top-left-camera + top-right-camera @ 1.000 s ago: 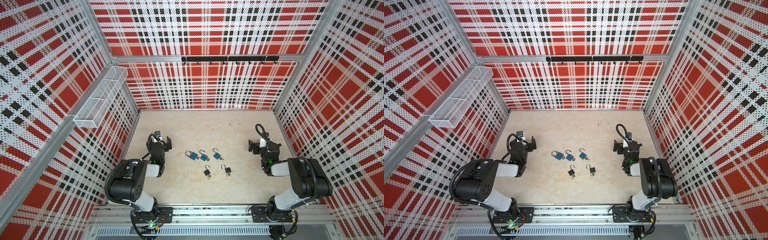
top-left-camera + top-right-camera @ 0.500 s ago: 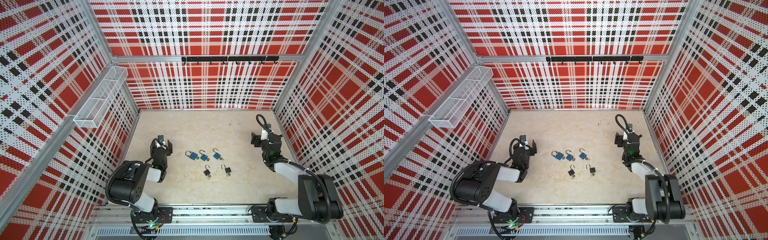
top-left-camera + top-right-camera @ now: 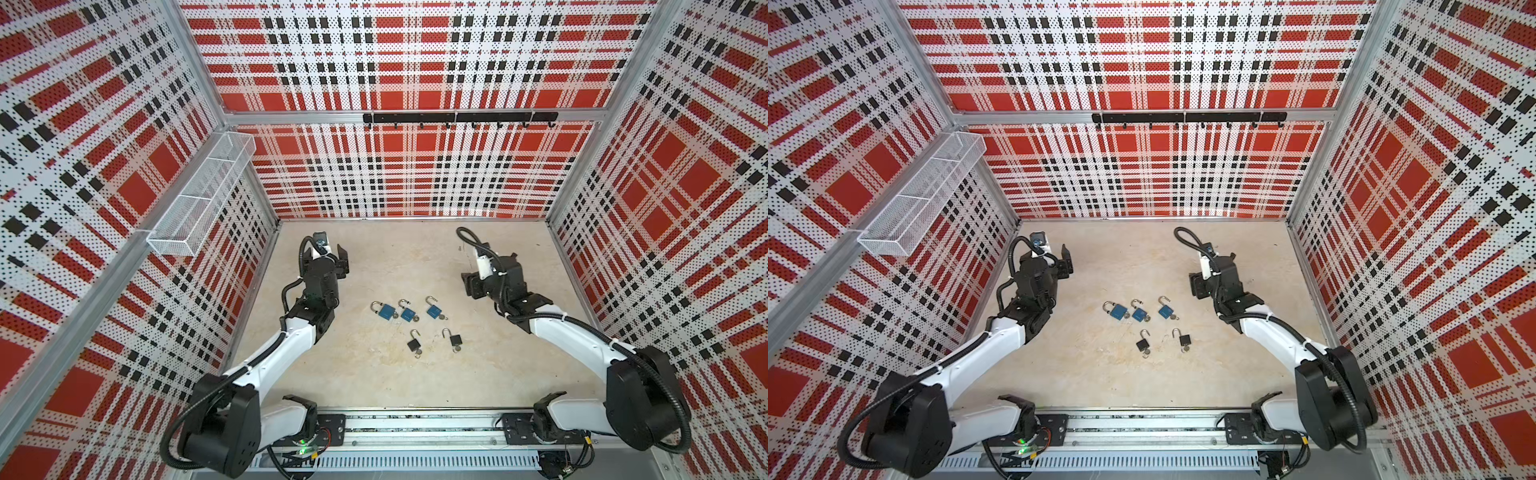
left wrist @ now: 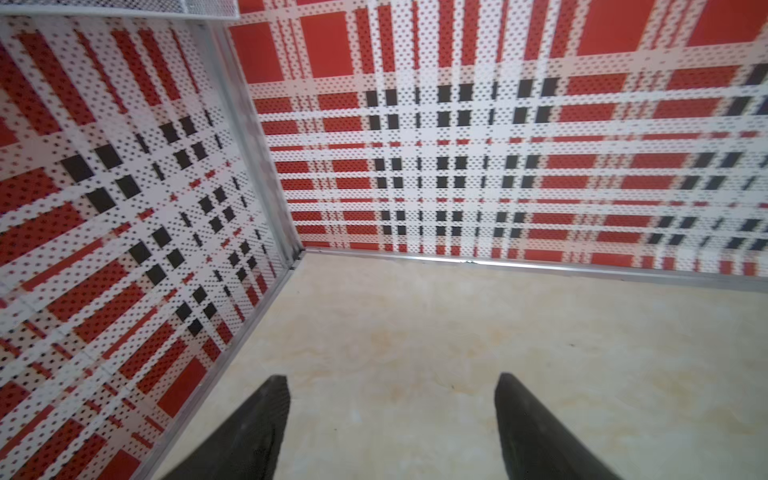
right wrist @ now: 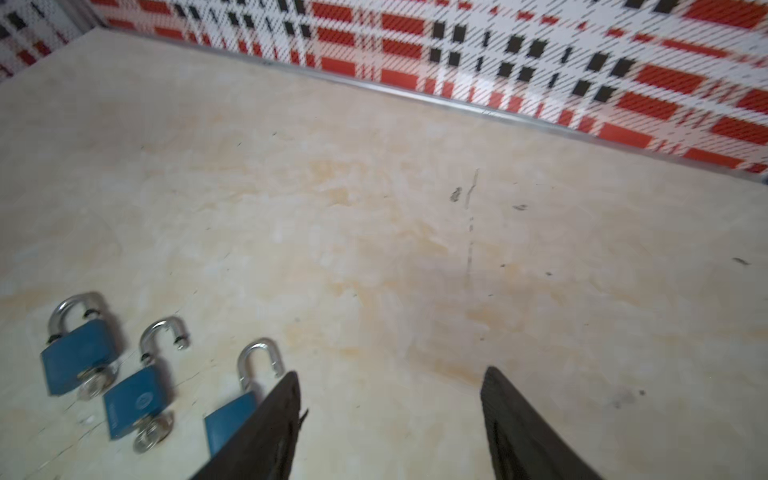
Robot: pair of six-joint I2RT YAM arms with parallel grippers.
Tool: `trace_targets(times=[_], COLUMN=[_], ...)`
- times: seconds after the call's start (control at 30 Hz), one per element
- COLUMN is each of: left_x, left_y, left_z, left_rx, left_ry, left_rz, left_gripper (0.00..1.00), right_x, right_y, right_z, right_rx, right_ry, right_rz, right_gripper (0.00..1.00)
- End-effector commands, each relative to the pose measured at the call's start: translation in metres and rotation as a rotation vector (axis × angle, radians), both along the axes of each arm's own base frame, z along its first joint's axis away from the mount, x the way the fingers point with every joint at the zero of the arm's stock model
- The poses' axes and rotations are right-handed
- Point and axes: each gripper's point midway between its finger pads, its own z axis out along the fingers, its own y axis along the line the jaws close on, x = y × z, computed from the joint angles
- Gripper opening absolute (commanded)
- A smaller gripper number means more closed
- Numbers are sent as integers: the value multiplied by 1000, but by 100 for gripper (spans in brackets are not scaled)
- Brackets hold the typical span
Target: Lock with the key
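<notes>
It looks like the very start: the blue locks and black locks lie with keys in them in the middle of the worktop, the left tool and right tool are both open and empty, so next a tool should reach for a lock.

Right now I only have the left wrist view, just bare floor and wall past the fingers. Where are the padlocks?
Observer: Three blue padlocks lie in a row in the middle of the floor, seen in both top views.
Operator: Any more?
Observer: Two black padlocks lie nearer the base rail than the blue row.
Operator: Locked already?
Observer: Not the middle blue padlock: the right wrist view shows its shackle swung open and a key in its body.
</notes>
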Motion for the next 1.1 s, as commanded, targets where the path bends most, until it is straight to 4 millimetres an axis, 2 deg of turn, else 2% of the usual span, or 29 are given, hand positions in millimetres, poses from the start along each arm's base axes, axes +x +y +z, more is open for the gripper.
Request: trace_targets(times=[0.0,0.13,0.3,0.5,0.7,1.07], left_x=[-22,-40,-60,-73,-72,-69], left_y=[-22,-34,-47,-44,-45,-52], left_z=[-29,-28,-26,-21,-24,-28], left_rx=[-95,-196,-305,-352,-346,-355], left_ry=[199,257,287,259,273,298], left_rz=[-75,-120,-195,-202,-202,-229], left_gripper=[78,77,76,77,75,74], right_x=[-8,-15,-20,-27,-29,-34], right_y=[24,59,80,89,94,106], right_z=[-23,-53,-77,-94,-104,-120], right_rx=[-53,-62,-30,-20,-16,-60], right_ry=[92,184,264,327,348,390], right_rz=[55,146,211,252,263,305], right_gripper=[65,63,63,63,55,57])
